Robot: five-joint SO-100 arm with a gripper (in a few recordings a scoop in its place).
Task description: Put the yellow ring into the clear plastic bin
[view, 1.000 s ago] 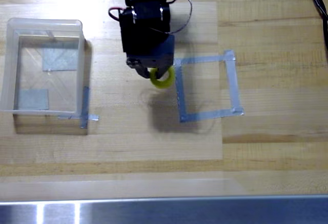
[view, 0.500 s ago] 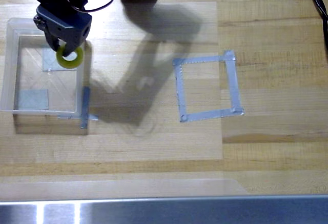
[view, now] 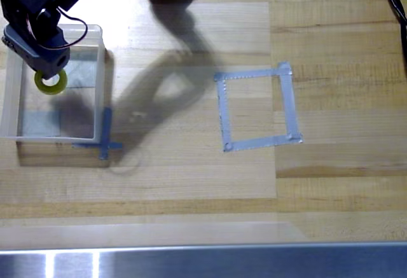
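Leftward over the clear plastic bin (view: 98,87) went the hand (view: 49,74) (fingertips hidden), gripping the yellow ring (view: 51,83).

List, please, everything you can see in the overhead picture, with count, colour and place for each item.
yellow ring: one, bright yellow, within the bin's outline at the upper left, at the gripper's tip.
clear plastic bin: one, transparent with frosted walls, at the left of the table; grey tape patches show through its base.
tape square: one, grey outline, right of centre on the table.
tape cross: one, bluish grey, at the bin's lower right corner.
cable: one, black, at the upper right edge.
metal strip: one, silver, along the bottom edge.
table: one, light wood.
gripper: one, black, over the bin, shut on the ring.
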